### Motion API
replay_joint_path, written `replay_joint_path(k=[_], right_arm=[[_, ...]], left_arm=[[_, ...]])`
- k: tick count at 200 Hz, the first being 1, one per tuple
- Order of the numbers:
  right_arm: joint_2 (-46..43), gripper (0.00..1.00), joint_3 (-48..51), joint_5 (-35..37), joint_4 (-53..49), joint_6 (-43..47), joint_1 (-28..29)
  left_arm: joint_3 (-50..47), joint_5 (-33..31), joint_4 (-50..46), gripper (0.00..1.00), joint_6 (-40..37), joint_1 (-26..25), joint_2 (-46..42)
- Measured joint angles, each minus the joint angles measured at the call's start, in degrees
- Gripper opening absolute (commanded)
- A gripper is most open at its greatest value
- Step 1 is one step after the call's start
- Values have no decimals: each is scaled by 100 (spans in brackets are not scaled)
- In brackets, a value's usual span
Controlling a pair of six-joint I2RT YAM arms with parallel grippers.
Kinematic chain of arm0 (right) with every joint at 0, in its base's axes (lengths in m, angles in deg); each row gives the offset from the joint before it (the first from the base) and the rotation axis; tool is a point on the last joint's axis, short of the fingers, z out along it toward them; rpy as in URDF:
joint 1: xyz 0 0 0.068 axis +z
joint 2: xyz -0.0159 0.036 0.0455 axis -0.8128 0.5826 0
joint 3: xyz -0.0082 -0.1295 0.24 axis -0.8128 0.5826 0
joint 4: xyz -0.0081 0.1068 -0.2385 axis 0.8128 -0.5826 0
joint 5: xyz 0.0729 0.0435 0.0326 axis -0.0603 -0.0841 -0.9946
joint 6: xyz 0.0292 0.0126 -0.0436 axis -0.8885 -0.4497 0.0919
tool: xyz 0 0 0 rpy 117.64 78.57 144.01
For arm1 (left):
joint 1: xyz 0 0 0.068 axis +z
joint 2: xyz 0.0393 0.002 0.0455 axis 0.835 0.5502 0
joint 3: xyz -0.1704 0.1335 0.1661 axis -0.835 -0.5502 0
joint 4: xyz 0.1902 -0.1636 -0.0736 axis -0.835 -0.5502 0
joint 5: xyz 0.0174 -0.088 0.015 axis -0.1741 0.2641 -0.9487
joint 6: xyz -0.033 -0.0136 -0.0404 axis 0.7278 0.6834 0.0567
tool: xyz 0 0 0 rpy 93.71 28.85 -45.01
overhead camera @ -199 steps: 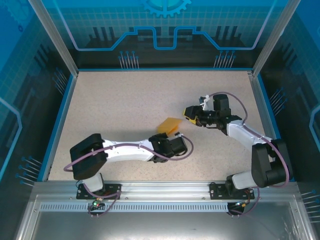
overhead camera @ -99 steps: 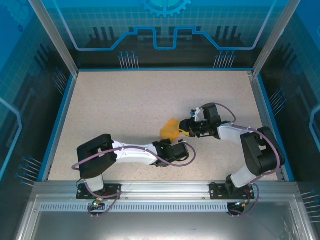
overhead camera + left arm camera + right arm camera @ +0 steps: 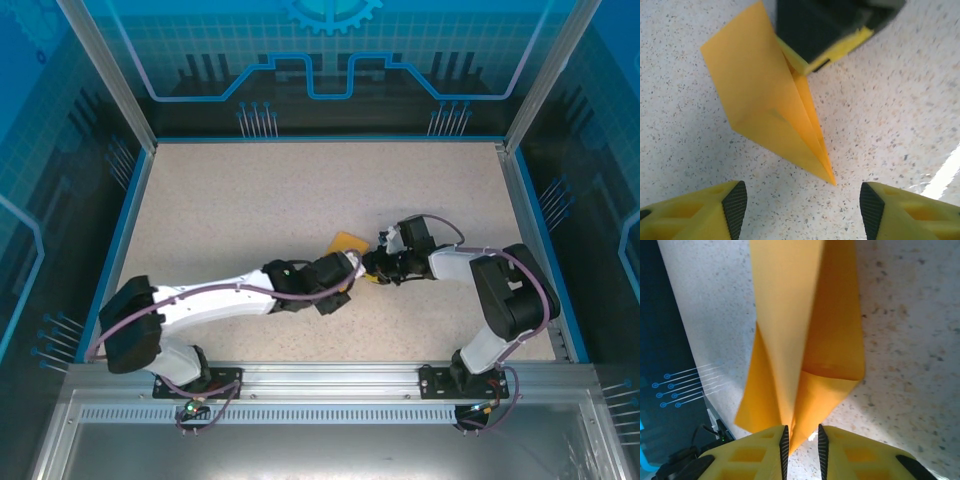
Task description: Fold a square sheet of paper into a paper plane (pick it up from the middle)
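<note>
The orange paper (image 3: 348,243), creased into a pointed shape, is just right of centre in the top view, over the speckled table (image 3: 240,200). The right gripper (image 3: 801,439) is closing on one end of it, with the paper not yet pinched between the pads at the bottom centre of the right wrist view. The left gripper (image 3: 802,205) is released, its fingers (image 3: 734,202) spread wide along the bottom of the left wrist view. The paper's tip lies just above the gap, apart from both fingers.
</note>
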Motion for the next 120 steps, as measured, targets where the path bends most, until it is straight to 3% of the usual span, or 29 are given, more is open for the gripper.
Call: replay_joint_path(k=[45, 120], right_arm=[[-127, 21, 0, 37, -92, 15, 203], [-533, 17, -378, 538, -337, -164, 1370]], left_arm=[[-304, 1196, 236, 35, 1207, 1292, -157], [-1552, 2472, 1172, 37, 2511, 2048, -210]])
